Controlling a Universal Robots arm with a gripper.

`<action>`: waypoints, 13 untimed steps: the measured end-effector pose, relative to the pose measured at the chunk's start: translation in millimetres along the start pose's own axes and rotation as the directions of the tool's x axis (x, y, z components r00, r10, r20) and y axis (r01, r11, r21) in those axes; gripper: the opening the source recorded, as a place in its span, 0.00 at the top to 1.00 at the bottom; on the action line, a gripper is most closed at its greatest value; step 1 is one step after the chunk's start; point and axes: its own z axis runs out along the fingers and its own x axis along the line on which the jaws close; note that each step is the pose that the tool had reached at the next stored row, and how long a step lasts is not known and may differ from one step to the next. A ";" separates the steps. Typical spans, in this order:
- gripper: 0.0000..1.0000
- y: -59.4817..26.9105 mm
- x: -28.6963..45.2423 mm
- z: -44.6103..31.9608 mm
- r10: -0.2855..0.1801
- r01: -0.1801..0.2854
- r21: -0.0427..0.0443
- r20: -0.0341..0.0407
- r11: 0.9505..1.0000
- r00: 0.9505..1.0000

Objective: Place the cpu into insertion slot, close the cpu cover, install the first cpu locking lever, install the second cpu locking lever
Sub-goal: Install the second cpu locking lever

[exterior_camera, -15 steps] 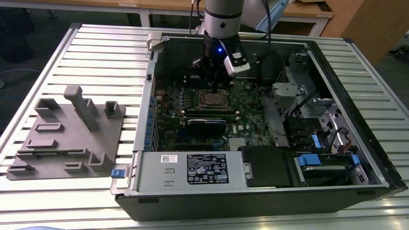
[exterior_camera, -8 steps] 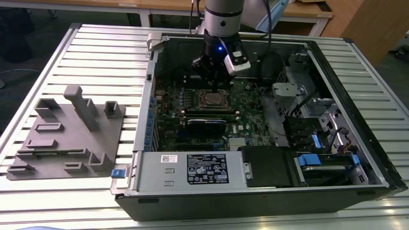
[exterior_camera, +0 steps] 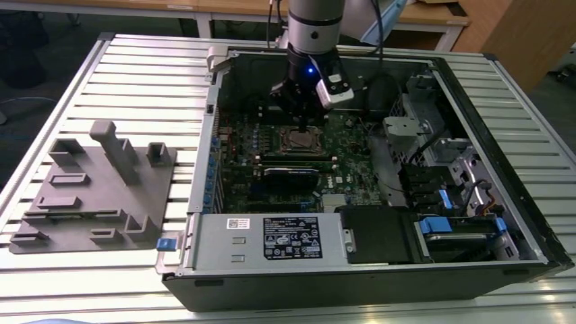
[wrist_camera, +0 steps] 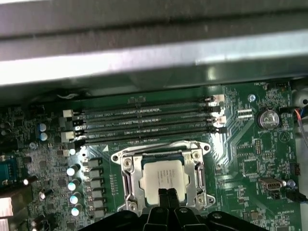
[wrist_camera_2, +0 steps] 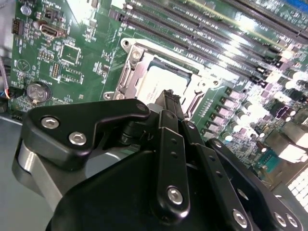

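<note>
The cpu [wrist_camera: 161, 175] lies flat in the insertion slot [exterior_camera: 300, 140], its grey metal top showing through the window of the cpu cover [wrist_camera: 130, 175]. The silvery cover lies down around the chip in both wrist views. My gripper [wrist_camera: 167, 196] hangs straight over the socket's edge, its two black fingertips pressed together with nothing between them. In the second wrist view the gripper [wrist_camera_2: 169, 97] stands at the rim of the cpu [wrist_camera_2: 159, 79] and the cpu cover [wrist_camera_2: 131, 72]; whether it touches is unclear. In the exterior view the gripper [exterior_camera: 303, 125] is just above the slot.
Long black memory slots [wrist_camera: 144, 122] run beside the socket. A coin battery [wrist_camera: 267, 118] and a row of capacitors [wrist_camera: 74, 187] sit on the green board. The open case's walls ring the board, with a power supply [exterior_camera: 270, 236] in front. A grey fixture [exterior_camera: 99, 189] lies on the exterior view's left.
</note>
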 end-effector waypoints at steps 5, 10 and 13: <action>0.89 -7.0 -0.9 0.2 0.000 0.000 0.000 0.000 1.000 1.000; 0.89 -13.8 -1.7 0.5 0.000 0.000 0.000 0.000 1.000 1.000; 0.89 -17.2 -2.1 0.6 0.000 0.000 0.000 0.000 1.000 1.000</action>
